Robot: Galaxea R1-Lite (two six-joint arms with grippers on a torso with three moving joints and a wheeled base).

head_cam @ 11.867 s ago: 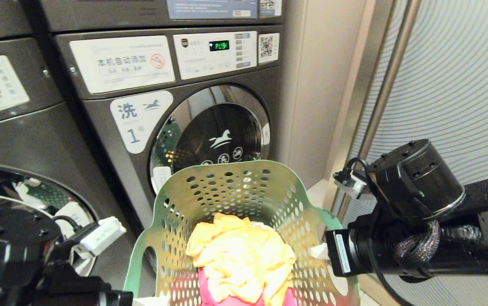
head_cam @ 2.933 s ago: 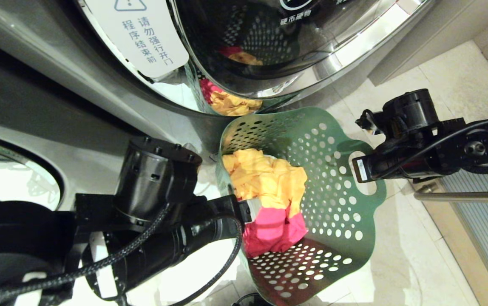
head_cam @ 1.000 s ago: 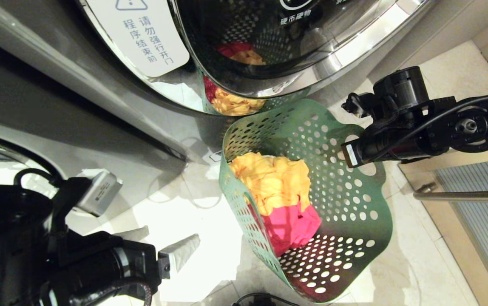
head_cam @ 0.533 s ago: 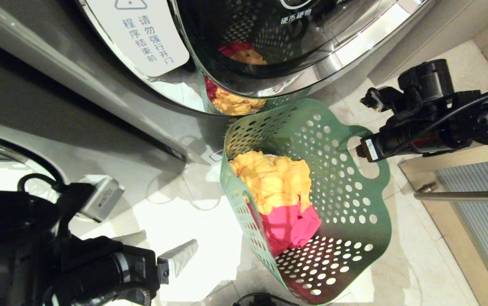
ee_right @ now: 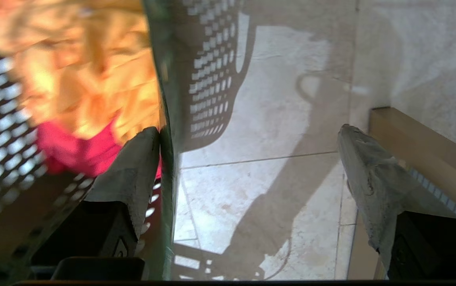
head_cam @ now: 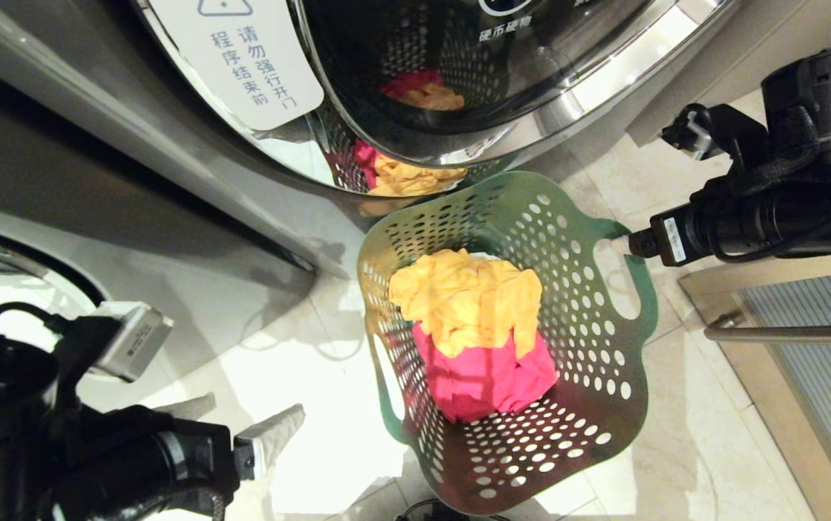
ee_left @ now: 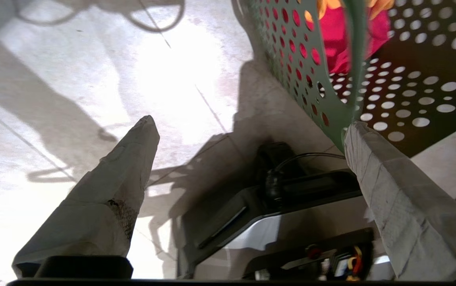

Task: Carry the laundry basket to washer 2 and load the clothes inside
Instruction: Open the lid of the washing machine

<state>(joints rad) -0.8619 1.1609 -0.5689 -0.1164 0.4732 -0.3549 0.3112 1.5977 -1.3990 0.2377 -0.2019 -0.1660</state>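
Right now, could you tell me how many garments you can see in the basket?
2: a yellow-orange garment on top, nearer the washer, and a pink-red garment beneath it in the laundry basket. More may be hidden underneath.

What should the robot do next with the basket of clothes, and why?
Probably pull both arms back and leave the garments in the laundry basket. Both tools stand open and empty, the left tool beside the basket, which rests on the floor with the clothes inside.
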